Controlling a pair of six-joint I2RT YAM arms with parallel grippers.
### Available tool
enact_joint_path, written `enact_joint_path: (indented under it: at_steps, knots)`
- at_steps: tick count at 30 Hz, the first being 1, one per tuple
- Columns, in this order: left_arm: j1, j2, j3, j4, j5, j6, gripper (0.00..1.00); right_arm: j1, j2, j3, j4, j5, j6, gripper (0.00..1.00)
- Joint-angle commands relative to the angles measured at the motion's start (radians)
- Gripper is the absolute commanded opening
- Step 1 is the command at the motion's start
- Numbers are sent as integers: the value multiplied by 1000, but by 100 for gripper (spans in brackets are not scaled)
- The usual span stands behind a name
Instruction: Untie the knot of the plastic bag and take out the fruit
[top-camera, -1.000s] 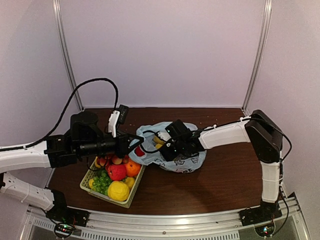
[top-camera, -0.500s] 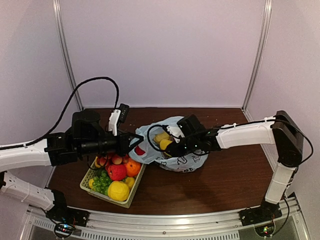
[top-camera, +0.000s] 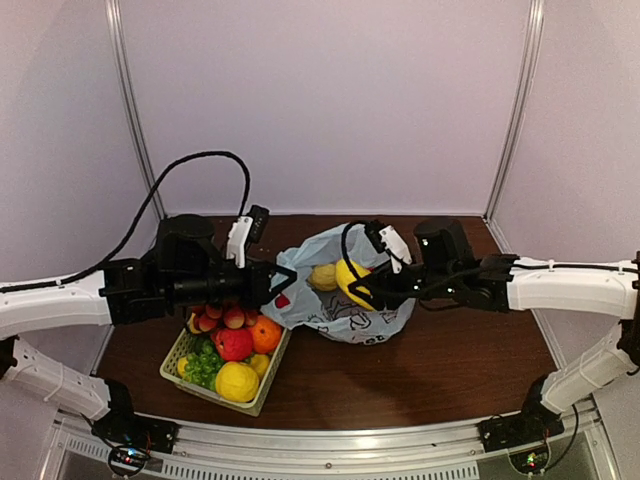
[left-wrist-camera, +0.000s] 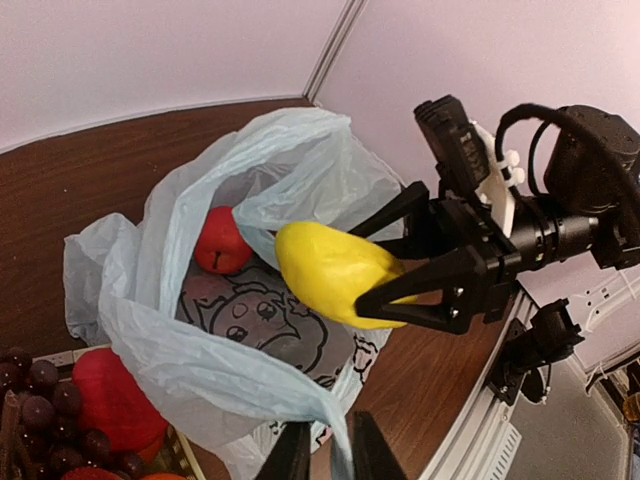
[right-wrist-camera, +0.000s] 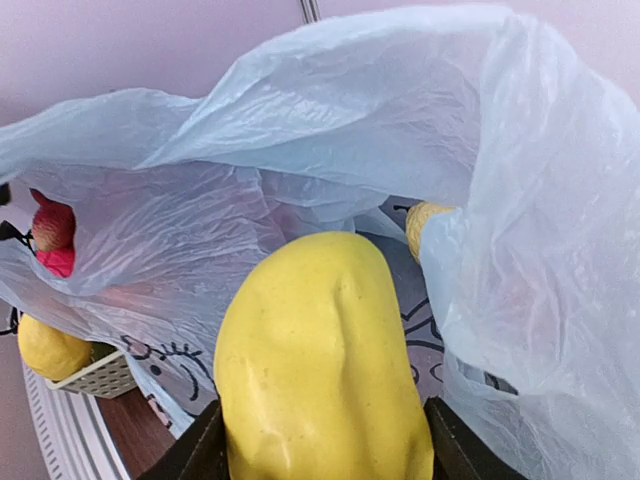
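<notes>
Already untied, the plastic bag (top-camera: 345, 320) at centre frame is being released by the left pincer (left-wrist-camera: 328, 455), a yellow fruit (left-wrist-camera: 325, 270) is clamped above it in the right pincer (left-wrist-camera: 365, 270), and a red fruit (left-wrist-camera: 220, 240) is left inside.

the left arm (top-camera: 45, 308) has smooth white tubular links and bulky black joint housings. a thick black cable (top-camera: 190, 160) loops off it, and a small white-and-black camera block (top-camera: 243, 232) sits at the wrist. the right arm (top-camera: 575, 285) matches, with a thinner black cable (top-camera: 343, 245) curling at its wrist. the left gripper (top-camera: 288, 276) and right gripper (left-wrist-camera: 356, 272) have slim, tapering black fingers. the black bases (top-camera: 128, 455) carry tiny coloured lights.
</notes>
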Motion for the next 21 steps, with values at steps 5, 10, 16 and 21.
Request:
enact_joint_path:
  at_steps: [5,10,16,21]
  knots:
    - [2,12,110,-113,-7,26,63,14,-116,28,44,-63,73,33]
    - [59,-33,188,-247,20,51,88,55,-182,62,13,-26,79,34]
    - [239,-32,310,-445,142,108,93,186,-210,134,-54,78,65,33]
    - [415,-41,332,-499,207,156,96,312,-170,209,-84,186,58,32]
